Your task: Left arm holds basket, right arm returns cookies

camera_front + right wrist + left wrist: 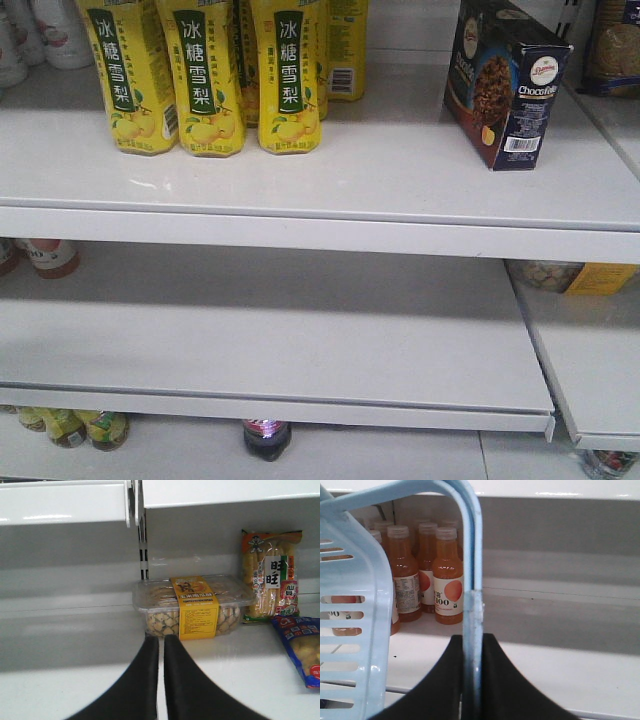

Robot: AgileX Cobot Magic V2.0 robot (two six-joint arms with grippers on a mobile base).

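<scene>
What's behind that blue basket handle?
Behind the basket handle stand orange drink bottles on a white shelf. The basket wall hides further bottles except through its slots.

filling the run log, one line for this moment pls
left hand: shut on basket handle | right hand: shut, empty | cookies: upright on top shelf

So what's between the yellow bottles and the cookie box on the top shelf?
Nothing. In the front view, the shelf is bare white between the yellow bottles and the cookies, which stand apart on it.

left end effector [472, 690] matte black, right end effector [161, 680] curved wedges
</scene>
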